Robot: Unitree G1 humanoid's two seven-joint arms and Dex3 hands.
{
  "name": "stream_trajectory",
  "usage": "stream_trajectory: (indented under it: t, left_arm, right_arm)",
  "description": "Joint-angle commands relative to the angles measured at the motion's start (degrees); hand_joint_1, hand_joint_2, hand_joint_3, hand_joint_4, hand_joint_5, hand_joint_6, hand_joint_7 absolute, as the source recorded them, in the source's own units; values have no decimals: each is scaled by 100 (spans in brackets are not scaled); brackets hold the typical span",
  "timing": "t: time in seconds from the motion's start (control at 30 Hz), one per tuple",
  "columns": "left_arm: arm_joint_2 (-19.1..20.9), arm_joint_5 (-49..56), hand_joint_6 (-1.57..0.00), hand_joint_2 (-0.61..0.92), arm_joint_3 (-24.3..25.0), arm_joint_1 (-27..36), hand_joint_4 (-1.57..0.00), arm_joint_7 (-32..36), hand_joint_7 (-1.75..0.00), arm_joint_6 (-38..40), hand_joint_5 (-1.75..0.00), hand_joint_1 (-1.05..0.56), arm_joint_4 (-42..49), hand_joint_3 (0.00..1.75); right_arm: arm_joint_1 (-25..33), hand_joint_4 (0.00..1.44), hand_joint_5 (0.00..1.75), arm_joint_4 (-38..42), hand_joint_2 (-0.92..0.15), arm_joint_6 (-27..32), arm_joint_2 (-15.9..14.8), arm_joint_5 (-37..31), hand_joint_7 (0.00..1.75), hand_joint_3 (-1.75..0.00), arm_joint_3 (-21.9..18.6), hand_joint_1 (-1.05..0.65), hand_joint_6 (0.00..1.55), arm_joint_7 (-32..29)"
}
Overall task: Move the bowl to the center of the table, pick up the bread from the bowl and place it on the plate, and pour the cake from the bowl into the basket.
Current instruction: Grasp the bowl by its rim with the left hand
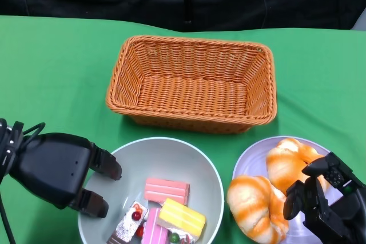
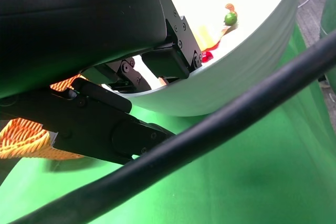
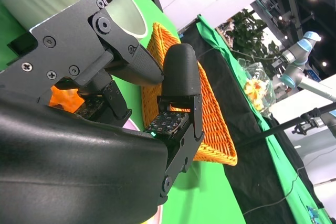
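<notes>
- The bowl sits near the table's front edge, just in front of the basket, with the plate close on its right.
- 2 bread rolls already lie on the plate; only cake pieces show in the bowl, so I judge the bread step done and the pour into the basket is what remains.
- The left hand is at the bowl's left rim. In the left wrist view its fingers hook over the rim while a lower part sits under the outer wall, so it appears to be open around the rim, not yet pinching it.
- The right hand is over the plate's right side, just beside the rolls. Its fingers are nearly closed with nothing between them in the right wrist view.
- Key relation: the basket lies straight beyond the bowl, away from the robot, its long axis running left to right. The left hand is the nearer one and already at the bowl.
- The pour will likely need the bowl lifted and tipped forward over the basket's near wall; a 1-sided rim hold could let the bowl swing.
</notes>
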Motion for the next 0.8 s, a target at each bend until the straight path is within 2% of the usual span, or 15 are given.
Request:
stream_trajectory:
  t: [0.03,0.4,0.57,0.73,0.8]
  left_arm:
    - [-67,-69,-81,90,-97,-21,-73,103,-3,186,-18,-57,119,6]
    - [-419,-42,-91,89,-475,-54,-80,577,-6,600,-22,-55,595,1]
    - [-579,-78,-96,85,-666,-112,-83,693,-6,575,-24,-53,808,0]
    - [-694,-143,-97,88,-734,-108,-83,669,-5,659,-26,-47,996,1]
    - [-756,-239,-100,87,-728,-83,-87,754,-6,522,-29,-45,1100,0]
  right_arm:
    - [-80,95,175,134,-52,-142,32,-31,160,-123,-73,-6,84,54]
    - [-208,98,175,315,-50,-150,19,-48,161,-124,-162,-4,86,11]
    - [-278,98,175,463,-49,-298,29,-63,162,-126,-185,-4,85,125]
    - [-309,99,175,521,-48,-350,43,-41,163,-128,-210,-4,85,177]
    - [-302,99,175,496,-47,-340,56,-52,162,-128,-207,-4,86,149]
